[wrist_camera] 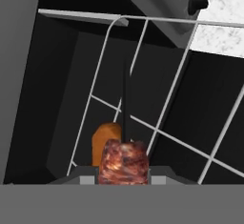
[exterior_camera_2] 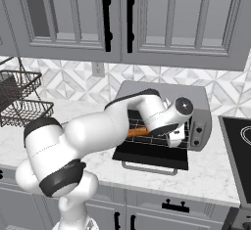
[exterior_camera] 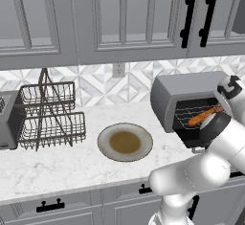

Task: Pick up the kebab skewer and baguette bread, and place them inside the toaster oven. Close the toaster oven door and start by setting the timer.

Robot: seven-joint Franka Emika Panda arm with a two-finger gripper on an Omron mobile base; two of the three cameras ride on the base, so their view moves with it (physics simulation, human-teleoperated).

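Gripper: the gripper [wrist_camera: 123,178] is closed on the kebab skewer [wrist_camera: 124,161], a red-brown chunk pinched between its fingertips, inside the oven mouth.
Skewer: its thin stick points sideways, toward the oven's knob side, over the wire rack [wrist_camera: 157,132].
Bread: the baguette bread [exterior_camera: 203,116] lies on the rack.
Oven: the toaster oven [exterior_camera: 179,92] stands on the counter [exterior_camera: 72,162], its door [exterior_camera_2: 152,156] folded down flat.
Plate: the plate [exterior_camera: 125,142] sits left of the oven.

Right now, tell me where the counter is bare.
Bare: marble between plate and oven, and the front strip below the racks. Crowded: the oven mouth, where the claw holds the skewer beside the bread.
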